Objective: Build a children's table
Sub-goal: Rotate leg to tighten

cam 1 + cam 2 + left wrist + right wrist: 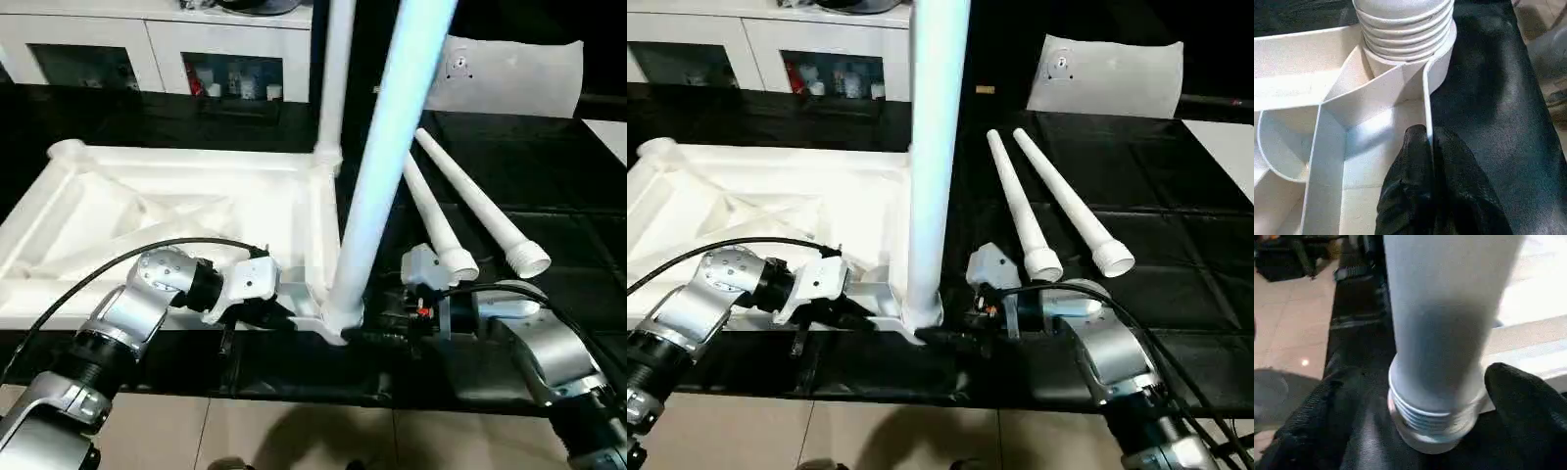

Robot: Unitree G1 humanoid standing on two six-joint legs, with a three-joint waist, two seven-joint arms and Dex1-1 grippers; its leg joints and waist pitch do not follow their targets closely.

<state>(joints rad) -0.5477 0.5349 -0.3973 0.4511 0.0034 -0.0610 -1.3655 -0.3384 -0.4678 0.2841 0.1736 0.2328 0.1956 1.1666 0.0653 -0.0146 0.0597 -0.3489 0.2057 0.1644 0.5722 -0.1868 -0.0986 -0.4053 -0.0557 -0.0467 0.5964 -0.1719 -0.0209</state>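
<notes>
Tabletop (pixel 147 211): upside down on black surface (pixel 1176 255); near corner socket carries upright leg (pixel 931 147), threads partly showing; step: screwing it home; next: regrip and turn. Left tool (pixel 1427 196): pressed together, pinching tabletop rim. Right tool (pixel 1420 396): spread, flanking leg base, gripping nothing. Two spare legs (pixel 1048 211): lying on surface beside.

Black desk carrying table parts

The black desk (pixel 1176 294) is carrying the white tabletop (pixel 774 211), lying underside up on its left half. Two loose legs (pixel 1058 211) are lying side by side on its right half, just apart, threaded ends toward the near edge. A white flat bag (pixel 1107 73) is lying at the far right.
</notes>
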